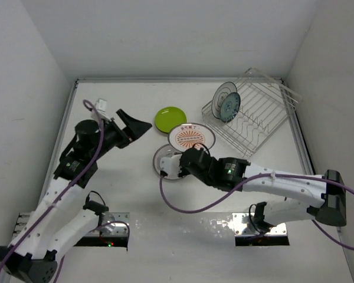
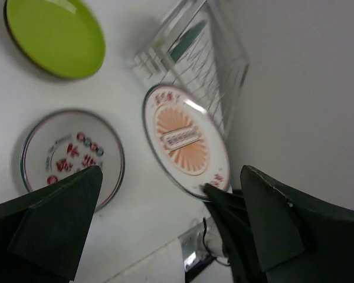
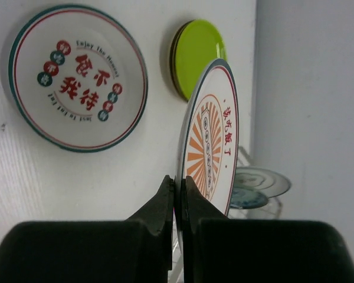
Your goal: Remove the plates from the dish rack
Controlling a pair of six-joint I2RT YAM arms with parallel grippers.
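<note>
My right gripper [image 1: 187,158] is shut on the rim of a white plate with an orange sunburst pattern [image 1: 192,137], held above the table between the rack and the other plates; it shows edge-on in the right wrist view [image 3: 209,141] and tilted with its face visible in the left wrist view [image 2: 186,138]. A white plate with red characters [image 1: 168,162] lies flat under my right wrist. A lime green plate [image 1: 170,119] lies flat behind it. The wire dish rack [image 1: 251,115] at the back right still holds two blue-patterned plates [image 1: 226,103] upright. My left gripper [image 1: 135,125] is open and empty, raised left of the green plate.
White walls enclose the table on the left, back and right. A small white camera sits on my left wrist. Metal mounting plates [image 1: 262,227] sit at the near edge by both arm bases.
</note>
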